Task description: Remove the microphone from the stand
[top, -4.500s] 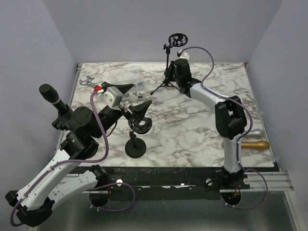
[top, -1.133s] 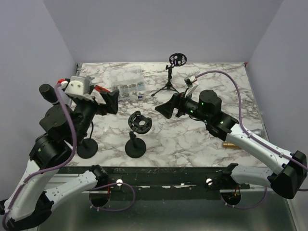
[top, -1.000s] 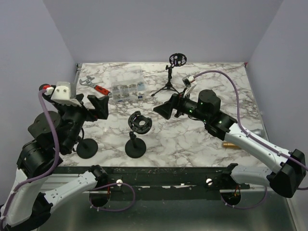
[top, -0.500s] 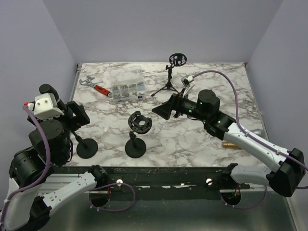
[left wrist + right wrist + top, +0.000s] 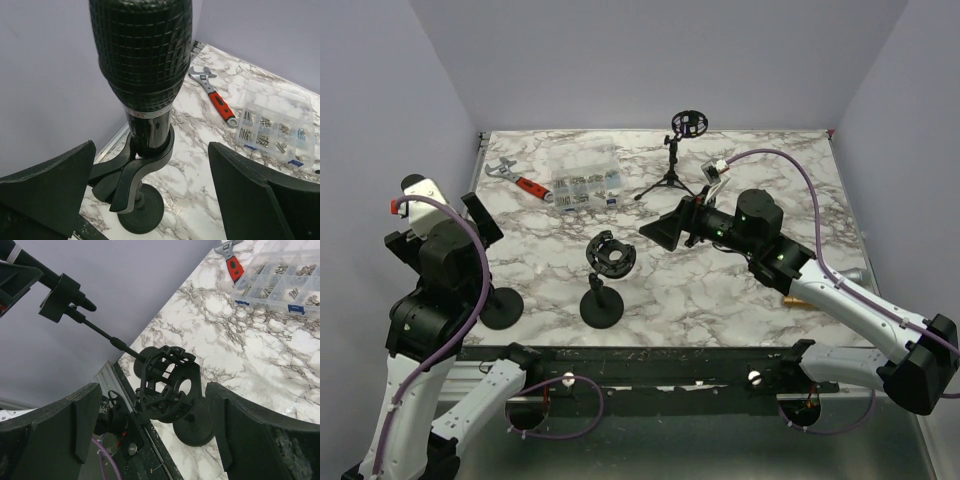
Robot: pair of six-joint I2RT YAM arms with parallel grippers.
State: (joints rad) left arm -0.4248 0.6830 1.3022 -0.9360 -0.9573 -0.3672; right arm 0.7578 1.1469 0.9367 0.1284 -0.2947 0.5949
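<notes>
Black mesh-head mic (image 5: 142, 60) sits upright in the clip of its stand (image 5: 142, 165), by the left edge of the marble tabletop (image 5: 750, 190) toward the near-left corner, w/ the round base flat on the top. In the L wrist view the left gripper (image 5: 150, 150) is spread wide, one finger each side of the mic's handle & clip, w/ clear gaps both sides and touching nothing. From the top cam the mic is mostly hidden behind the L arm; only the top of its head and the stand's base show.

The right gripper (image 5: 665, 228) hangs over the middle of the tabletop, fingers apart, holding nothing. It's aimed at an empty shock-mount stand (image 5: 605, 262) near the near edge, approx. mid-width.

Far-left corner: red-handled wrench (image 5: 525, 182), w/ a clear parts box (image 5: 585, 185) just beside it. A tripod stand (image 5: 675, 165) w/ an empty ring mount is at the far edge, mid-width. A gold mic (image 5: 790, 298) lies by the right edge — partly hidden under the R arm.
</notes>
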